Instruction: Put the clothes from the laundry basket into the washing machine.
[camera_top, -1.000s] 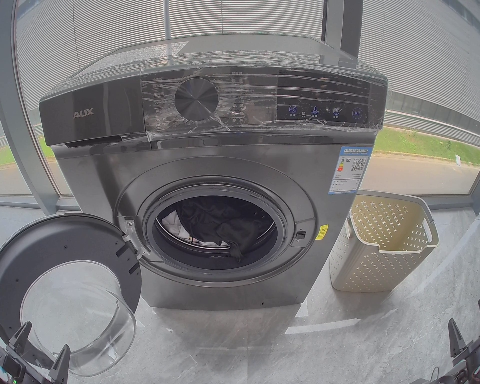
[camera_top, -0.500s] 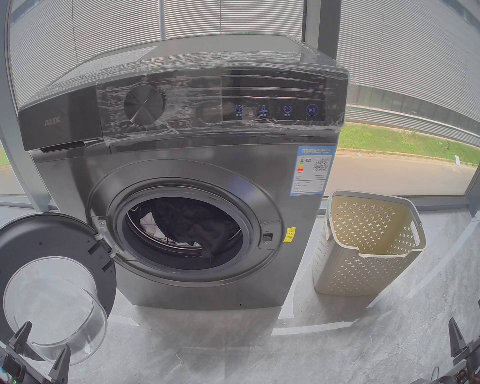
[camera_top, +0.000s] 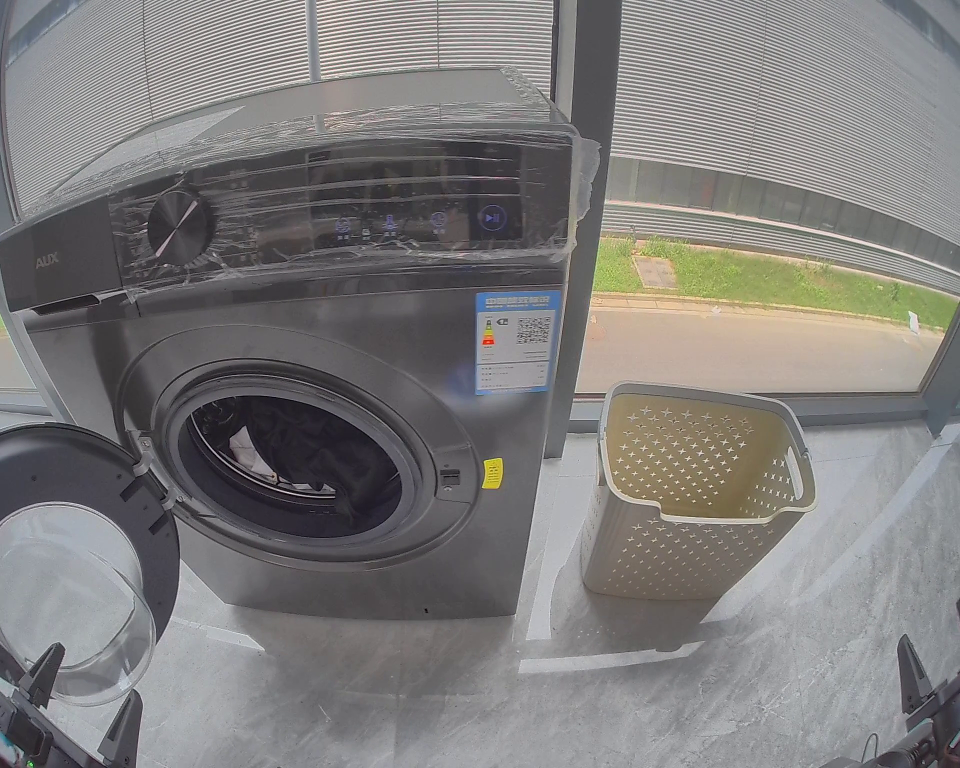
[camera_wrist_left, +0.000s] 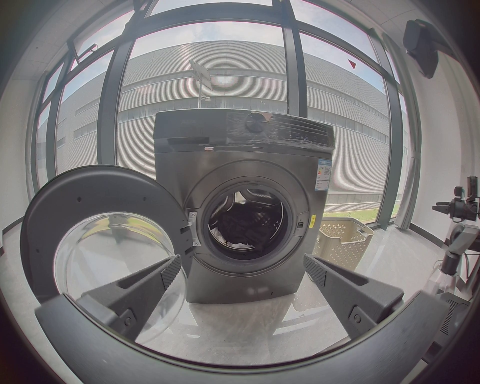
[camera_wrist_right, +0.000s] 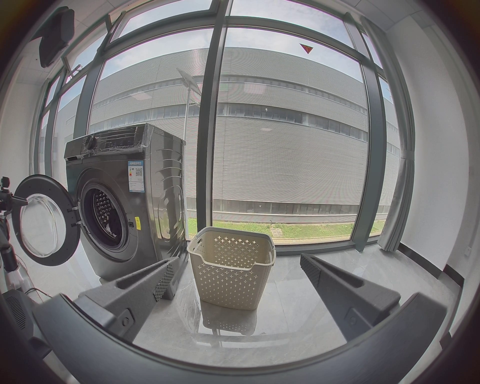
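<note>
A grey washing machine (camera_top: 330, 330) stands with its round door (camera_top: 70, 560) swung wide to the left. Dark clothes (camera_top: 310, 460) and a white piece lie in the drum, also seen as dark clothes (camera_wrist_left: 247, 227) from the left wrist. To the machine's right a cream laundry basket (camera_top: 680, 550) stands on the floor, and its inside looks empty. My left gripper (camera_wrist_left: 242, 265) is open, low in front of the door and holding nothing. My right gripper (camera_wrist_right: 237, 270) is open too, low and some way back from the laundry basket (camera_wrist_right: 230, 280).
Tall windows and a dark pillar (camera_top: 585, 200) rise behind the machine and basket. Pale marble floor (camera_top: 600, 680) lies open between me and both of them. Bright streaks of sunlight lie on the floor near the basket.
The machine and basket have slid left in the head picture, so I have moved sideways to the right. The machine, basket and clothes keep their places. Both grippers stay at the picture's lower corners.
</note>
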